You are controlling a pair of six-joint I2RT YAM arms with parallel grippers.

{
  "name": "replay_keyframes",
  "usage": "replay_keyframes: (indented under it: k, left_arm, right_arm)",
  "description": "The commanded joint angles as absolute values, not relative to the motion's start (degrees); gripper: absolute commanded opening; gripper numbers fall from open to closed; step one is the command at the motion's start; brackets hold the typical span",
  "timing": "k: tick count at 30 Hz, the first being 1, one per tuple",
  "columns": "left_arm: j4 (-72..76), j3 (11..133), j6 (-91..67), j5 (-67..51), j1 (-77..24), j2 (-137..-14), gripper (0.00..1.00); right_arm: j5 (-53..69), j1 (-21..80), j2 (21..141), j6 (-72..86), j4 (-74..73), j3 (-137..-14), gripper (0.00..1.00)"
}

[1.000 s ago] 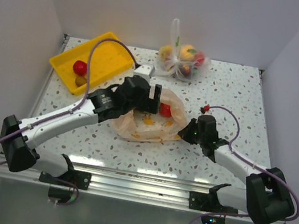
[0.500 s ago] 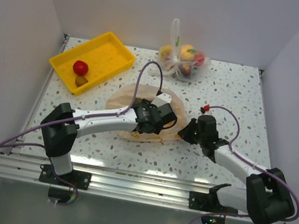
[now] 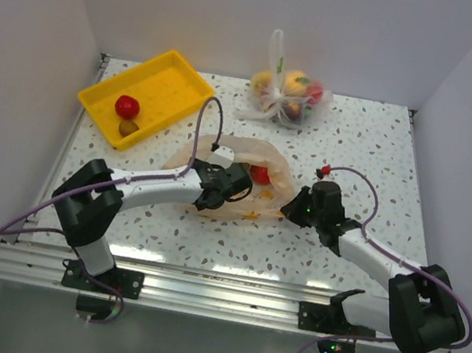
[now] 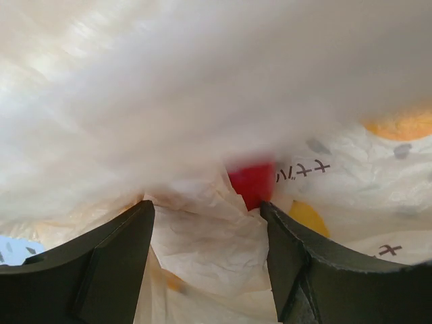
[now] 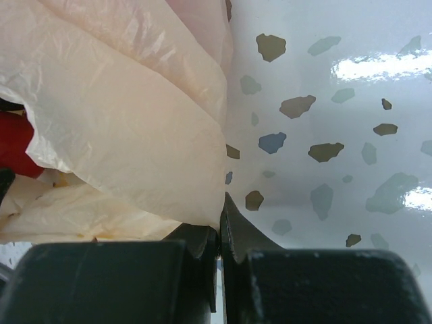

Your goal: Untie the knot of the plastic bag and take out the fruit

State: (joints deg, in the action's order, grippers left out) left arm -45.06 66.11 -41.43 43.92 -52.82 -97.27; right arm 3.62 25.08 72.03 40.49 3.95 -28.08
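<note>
The peach-orange plastic bag [image 3: 248, 212] lies open in the middle of the table; no knot shows. One red fruit [image 3: 260, 174] sits inside its mouth. My left gripper [image 3: 237, 182] is open and reaches into the bag. In the left wrist view its jaws [image 4: 206, 226] stand wide apart over crumpled plastic [image 4: 202, 246], with the red fruit [image 4: 252, 183] just beyond the right finger [image 4: 304, 270]. My right gripper [image 3: 292, 208] is shut on the bag's right edge; the right wrist view [image 5: 220, 229] shows the plastic [image 5: 121, 135] pinched. A red fruit [image 3: 126, 106] and a brown one [image 3: 127, 127] lie in the tray.
The yellow tray [image 3: 166, 82] stands at the back left. A clear whitish bag of fruit [image 3: 285, 94] with a white knot sits at the back centre. White walls close in the table on three sides.
My left arm has dropped from above the bag and pushed its open gripper into the bag's mouth. The right gripper has kept its hold on the bag's edge.
</note>
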Motion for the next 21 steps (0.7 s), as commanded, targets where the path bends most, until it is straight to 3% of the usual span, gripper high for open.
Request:
replay_keyframes:
  k: [1,5,8,15,21]
  left_arm:
    - [-41.67,62.68,-43.07,42.47,-49.58,-91.41,0.70]
    - [-35.34,57.40,-42.28,35.35,-45.89,-87.63,0.70]
    - [-31.38,53.97,-41.49,31.30,-43.42,-86.40,0.61]
    - [-18.49,49.57,-35.52,17.25,-41.57,-83.59,0.28]
    - [-9.95,51.06,-33.14,2.13,-41.48,-80.16,0.08]
  right_arm:
    - [2.90,24.96,71.98,39.81,5.54,-28.92,0.01]
    - [3.25,24.96,72.42,39.73,5.54,-29.18,0.01]
    - [3.25,24.96,72.07,39.81,5.45,-29.09,0.01]
    - [3.69,24.96,72.51,39.64,5.71,-29.18,0.00]
    - [3.69,24.96,72.07,39.64,5.80,-29.00,0.00]
